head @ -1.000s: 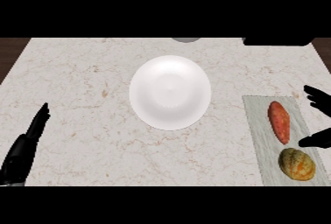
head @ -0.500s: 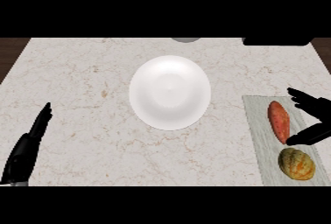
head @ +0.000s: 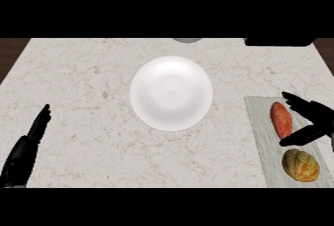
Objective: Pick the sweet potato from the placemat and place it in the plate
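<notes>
Black right hand (head: 312, 119), fingers spread apart, just beside the sweet potato (head: 281, 119) on the placemat (head: 261, 132).

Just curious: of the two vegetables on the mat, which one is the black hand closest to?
The long reddish sweet potato, beside the right hand; the round one lies nearer the counter's edge.

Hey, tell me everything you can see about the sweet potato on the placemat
The sweet potato is a long, tapered tuber with reddish-orange skin, paler along one side. It lies flat and lengthwise on the upper part of the grey placemat, apart from the round yellowish-orange vegetable below it. The right hand is open around its right side, fingers above and thumb below; whether they touch it cannot be told. The white plate stands to its left.
</notes>
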Robot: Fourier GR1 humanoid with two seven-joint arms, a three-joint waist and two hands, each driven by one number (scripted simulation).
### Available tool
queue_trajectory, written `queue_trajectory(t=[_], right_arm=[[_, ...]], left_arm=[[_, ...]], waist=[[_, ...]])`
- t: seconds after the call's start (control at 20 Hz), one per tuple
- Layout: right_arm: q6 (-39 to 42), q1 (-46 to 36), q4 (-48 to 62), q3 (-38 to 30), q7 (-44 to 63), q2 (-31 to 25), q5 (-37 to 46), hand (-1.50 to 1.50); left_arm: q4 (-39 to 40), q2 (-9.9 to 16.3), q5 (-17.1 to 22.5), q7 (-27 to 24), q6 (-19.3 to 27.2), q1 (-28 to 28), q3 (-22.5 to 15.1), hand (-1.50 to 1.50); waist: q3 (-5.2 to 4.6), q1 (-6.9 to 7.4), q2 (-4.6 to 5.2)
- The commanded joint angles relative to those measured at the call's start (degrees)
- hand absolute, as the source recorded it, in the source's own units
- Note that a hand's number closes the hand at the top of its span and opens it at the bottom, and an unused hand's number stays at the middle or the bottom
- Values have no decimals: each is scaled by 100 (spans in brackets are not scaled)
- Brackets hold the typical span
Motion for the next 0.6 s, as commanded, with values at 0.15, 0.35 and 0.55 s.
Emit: queue_trajectory(t=[0.15,0.35,0.55], right_arm=[[-261,148,-281,-169,-285,417,89,150],[-219,-181,696,-298,-1059,207,505,150],[-466,98,118,-270,-831,371,654,150]], left_arm=[[384,-18,-73,89,-265,-462,270,0],[236,-360,-470,-179,6,-61,132,0],[-392,-319,-324,132,-324,260,242,0]], waist=[[8,-30,1],[10,14,10],[10,2,-1]])
